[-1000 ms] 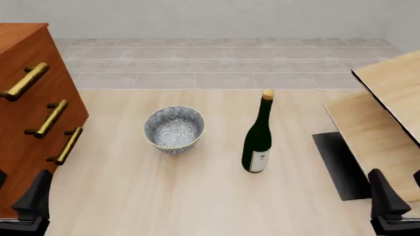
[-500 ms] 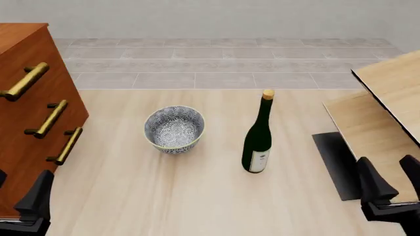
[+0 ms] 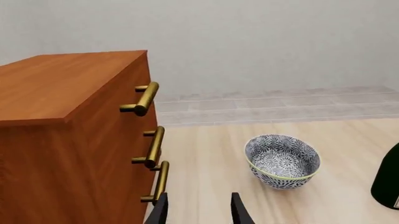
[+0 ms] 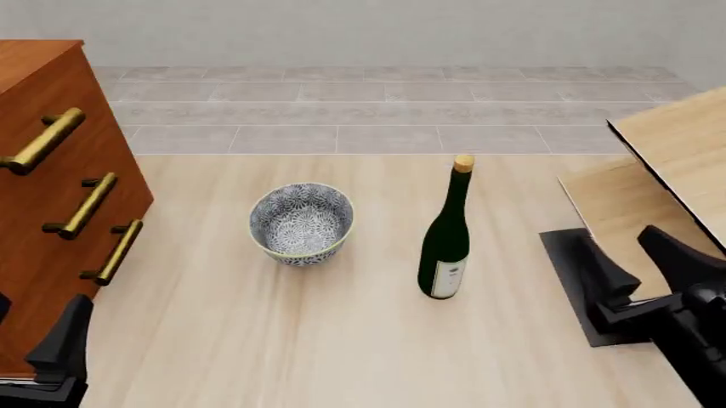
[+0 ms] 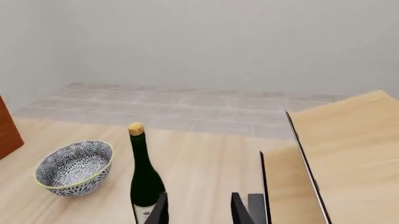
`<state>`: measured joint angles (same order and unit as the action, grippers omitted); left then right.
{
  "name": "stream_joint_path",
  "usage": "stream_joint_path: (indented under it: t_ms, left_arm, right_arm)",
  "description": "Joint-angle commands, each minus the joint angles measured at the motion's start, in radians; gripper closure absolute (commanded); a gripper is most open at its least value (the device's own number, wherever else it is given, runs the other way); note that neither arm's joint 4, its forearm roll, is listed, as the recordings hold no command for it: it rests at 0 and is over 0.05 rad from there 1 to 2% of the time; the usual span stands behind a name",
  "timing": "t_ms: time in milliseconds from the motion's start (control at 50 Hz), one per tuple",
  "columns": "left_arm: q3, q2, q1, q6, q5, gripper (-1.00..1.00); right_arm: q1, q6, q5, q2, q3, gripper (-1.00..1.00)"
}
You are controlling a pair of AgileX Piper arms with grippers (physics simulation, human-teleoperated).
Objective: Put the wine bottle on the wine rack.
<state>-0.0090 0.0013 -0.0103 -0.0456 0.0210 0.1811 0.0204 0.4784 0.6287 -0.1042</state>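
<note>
— Since the earlier frame, what moved?

— Only my right gripper [image 4: 638,262]. It had come up and forward from the near right corner and now sat over the black base of the wine rack [image 4: 664,183], its fingers spread apart. My left gripper [image 4: 40,336] stayed put at the near left, beside the cabinet [image 4: 51,195].

— And the bottle?

— The wine bottle [image 4: 446,229] stood upright on the table [image 4: 340,340], just as before, right of the bowl [image 4: 301,223] and well left of the rack. Nothing was touching it.

— Did the wrist cameras add anything?

— The right wrist view looked along its parted fingers [image 5: 160,209] toward the bottle [image 5: 145,176], with the bowl [image 5: 74,168] to its left and the rack's slanted panels [image 5: 337,154] to its right. The left wrist view showed the cabinet's top and brass handles [image 3: 146,99], which the front camera cropped, and its own fingers [image 3: 239,210] held apart. There the bottle [image 3: 388,179] was only a dark sliver at the picture's edge, and the rack did not appear at all.
</note>
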Motion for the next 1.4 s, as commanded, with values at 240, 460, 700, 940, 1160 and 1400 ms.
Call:
stream_joint_path:
  t_ms: [240, 460, 700, 940, 1160, 1400]
  left_arm:
    - [0.008, 0.000, -0.002, -0.006, 0.000, -1.00]
    - [0.009, -0.001, -0.004, -0.001, 0.005, -1.00]
    - [0.009, -0.001, 0.007, -0.003, 0.008, -1.00]
    - [0.009, -0.001, 0.014, -0.009, 0.016, -1.00]
    - [0.008, 0.000, 0.017, -0.003, 0.017, -1.00]
    - [0.009, -0.001, 0.024, -0.007, 0.020, -1.00]
  right_arm:
    - [0.105, -0.021, 0.072, 0.211, -0.087, -1.00]
    - [0.140, -0.031, 0.081, 0.268, -0.127, -1.00]
    - [0.164, -0.036, 0.120, 0.344, -0.158, -1.00]
    - [0.197, -0.038, 0.151, 0.416, -0.199, -1.00]
    - [0.208, -0.036, 0.176, 0.457, -0.218, -1.00]
    - [0.225, -0.046, 0.196, 0.512, -0.243, -1.00]
